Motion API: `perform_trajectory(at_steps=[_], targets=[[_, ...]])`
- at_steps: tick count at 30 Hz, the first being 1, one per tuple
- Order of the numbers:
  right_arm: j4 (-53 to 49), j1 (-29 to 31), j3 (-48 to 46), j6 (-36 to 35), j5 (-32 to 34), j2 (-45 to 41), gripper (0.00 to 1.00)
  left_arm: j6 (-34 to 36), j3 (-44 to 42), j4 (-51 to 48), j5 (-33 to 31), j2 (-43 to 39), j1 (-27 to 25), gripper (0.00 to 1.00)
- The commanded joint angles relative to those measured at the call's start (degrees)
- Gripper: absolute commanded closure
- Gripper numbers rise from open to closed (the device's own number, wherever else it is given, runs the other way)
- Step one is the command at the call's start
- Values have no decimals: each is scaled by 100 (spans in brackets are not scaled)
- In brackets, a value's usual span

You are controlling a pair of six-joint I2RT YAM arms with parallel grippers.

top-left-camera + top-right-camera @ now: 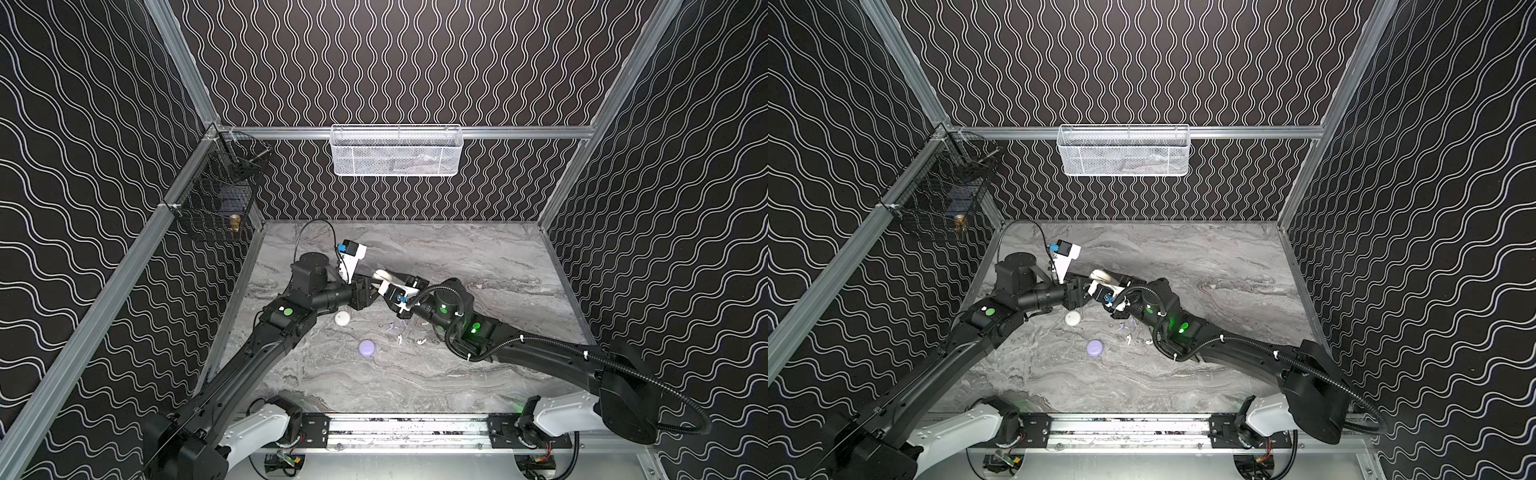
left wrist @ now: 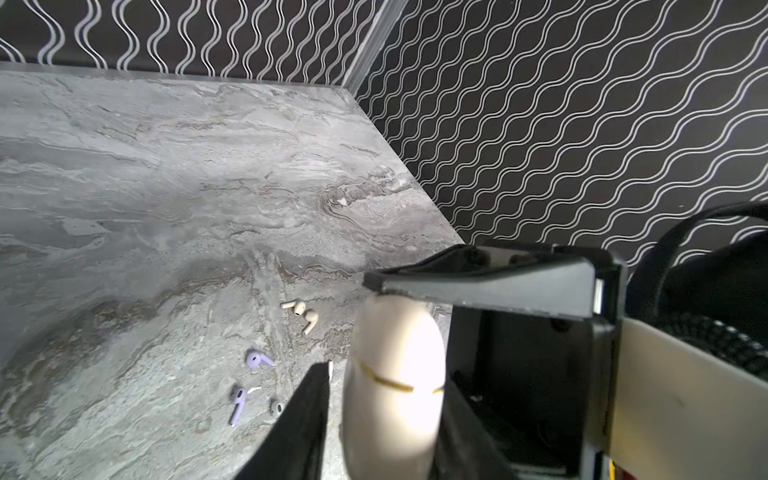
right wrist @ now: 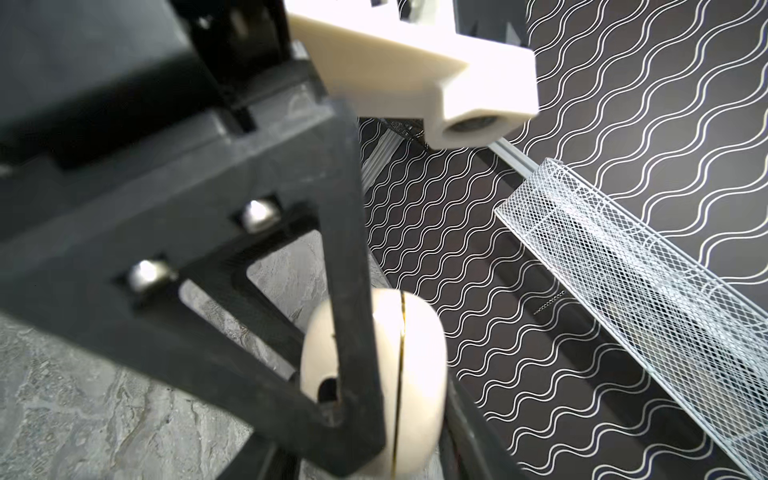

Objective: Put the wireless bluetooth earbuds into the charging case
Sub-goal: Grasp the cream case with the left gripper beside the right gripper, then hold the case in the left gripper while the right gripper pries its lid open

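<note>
A cream charging case (image 1: 381,276) (image 1: 1100,275), lid closed, hangs above the table where both arms meet. My right gripper (image 1: 390,281) (image 3: 374,440) is shut on it. My left gripper (image 1: 375,287) (image 2: 386,374) stands round the same case (image 2: 395,374). One of its fingers touches the case, and a thin gap shows at the other finger (image 2: 303,419). In the right wrist view a left finger (image 3: 353,316) crosses the case (image 3: 415,374). Several earbuds lie loose on the table: cream ones (image 2: 311,321), lavender ones (image 2: 257,359) (image 1: 391,327) and white ones (image 1: 422,342).
A round white case (image 1: 342,318) and a lavender case (image 1: 367,348) lie closed on the marble table (image 1: 478,257) below the left arm. A white mesh basket (image 1: 395,151) hangs on the back wall. A black wire basket (image 1: 216,195) hangs at the left wall.
</note>
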Motion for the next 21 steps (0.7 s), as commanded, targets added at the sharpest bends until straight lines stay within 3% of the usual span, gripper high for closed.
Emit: perform_trajectory(at_steps=[1, 7, 8, 9, 12, 13, 17, 21], targets=[[347, 18, 40, -54, -10, -10, 77, 14, 13, 144, 56, 0, -6, 64], [437, 22, 23, -66, 3, 43, 75, 37, 18, 183, 120, 7, -8, 75], [453, 26, 8, -59, -11, 39, 66, 61, 32, 161, 129, 5, -4, 79], [476, 25, -25, -44, -55, 18, 50, 99, 40, 151, 131, -6, -7, 83], [691, 25, -220, -9, -152, -77, 29, 256, -109, 507, 95, -118, 0, 96], [795, 33, -312, -3, -170, -118, 25, 308, -135, 619, 55, -133, -8, 100], [1136, 34, -702, 107, -352, -401, 16, 926, 153, 754, -269, -72, -7, 100], [1440, 35, -1169, 388, -420, -876, 13, 1796, 245, 894, -542, -150, 2, 100]])
